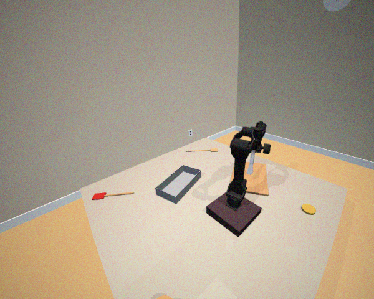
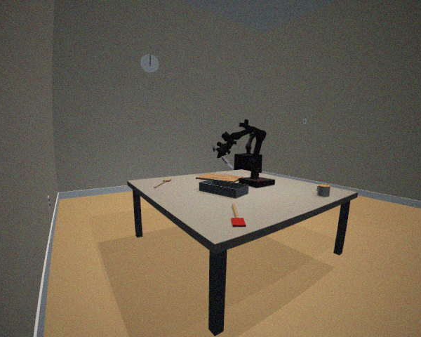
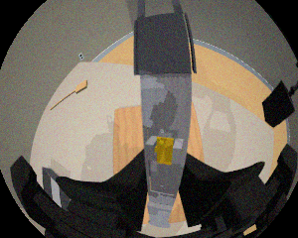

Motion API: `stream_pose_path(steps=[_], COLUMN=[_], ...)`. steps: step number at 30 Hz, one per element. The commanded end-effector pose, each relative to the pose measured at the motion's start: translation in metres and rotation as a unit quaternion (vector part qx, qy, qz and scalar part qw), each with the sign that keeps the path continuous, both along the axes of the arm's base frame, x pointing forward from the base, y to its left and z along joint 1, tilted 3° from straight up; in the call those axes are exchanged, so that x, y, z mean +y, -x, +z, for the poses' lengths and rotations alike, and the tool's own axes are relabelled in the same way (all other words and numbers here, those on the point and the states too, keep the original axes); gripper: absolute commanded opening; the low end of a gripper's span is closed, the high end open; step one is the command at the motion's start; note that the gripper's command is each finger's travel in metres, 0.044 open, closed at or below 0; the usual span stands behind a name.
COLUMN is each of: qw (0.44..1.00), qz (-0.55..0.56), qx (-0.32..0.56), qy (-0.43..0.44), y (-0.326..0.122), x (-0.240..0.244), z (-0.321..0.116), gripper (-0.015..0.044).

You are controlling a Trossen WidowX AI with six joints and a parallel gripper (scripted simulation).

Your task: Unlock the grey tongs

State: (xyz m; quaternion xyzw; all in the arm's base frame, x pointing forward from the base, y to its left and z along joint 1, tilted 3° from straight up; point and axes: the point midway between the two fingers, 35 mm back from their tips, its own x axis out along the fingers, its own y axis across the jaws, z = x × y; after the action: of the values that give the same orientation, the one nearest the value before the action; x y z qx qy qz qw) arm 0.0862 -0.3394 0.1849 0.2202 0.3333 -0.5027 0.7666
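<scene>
My gripper [image 1: 256, 146] [image 2: 219, 154] [image 3: 160, 150] is shut on the grey tongs [image 1: 250, 167] [image 2: 226, 161] [image 3: 165, 104], holding them in the air, clear of the table. The exterior view shows the tongs slanting, their light grey end low and toward the arm's base. A dark grey part shows at the far end in the wrist view, and a yellow piece [image 3: 165, 150] lies between the fingers. I cannot tell which end has the tips, or whether the lock is released. The wooden board [image 1: 261, 187] [image 2: 210, 176] [image 3: 126, 134] lies below the tongs.
The roasting tin [image 1: 166, 195] [image 2: 216, 189] [image 3: 49, 181] holds nothing and stands beside the board. A red spatula [image 1: 99, 195] [image 2: 238, 222], a wooden utensil [image 1: 214, 150] [image 2: 166, 180] [image 3: 81, 86], a yellow disc [image 1: 308, 208] and a grey mug [image 2: 323, 191] are farther off.
</scene>
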Motion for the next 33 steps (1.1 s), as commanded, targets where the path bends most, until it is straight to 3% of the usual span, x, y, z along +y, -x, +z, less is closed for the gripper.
stream_pose_path(steps=[1,24,33], qw=[0.999,0.969,0.968], qz=[0.004,0.024,0.025], qx=[-0.015,-0.076,-0.077], qy=[0.037,0.233,0.238], y=[0.001,0.008,0.008], x=[0.003,0.032,0.034], z=[0.006,0.024,0.024], gripper=[-0.015,-0.015,-0.015])
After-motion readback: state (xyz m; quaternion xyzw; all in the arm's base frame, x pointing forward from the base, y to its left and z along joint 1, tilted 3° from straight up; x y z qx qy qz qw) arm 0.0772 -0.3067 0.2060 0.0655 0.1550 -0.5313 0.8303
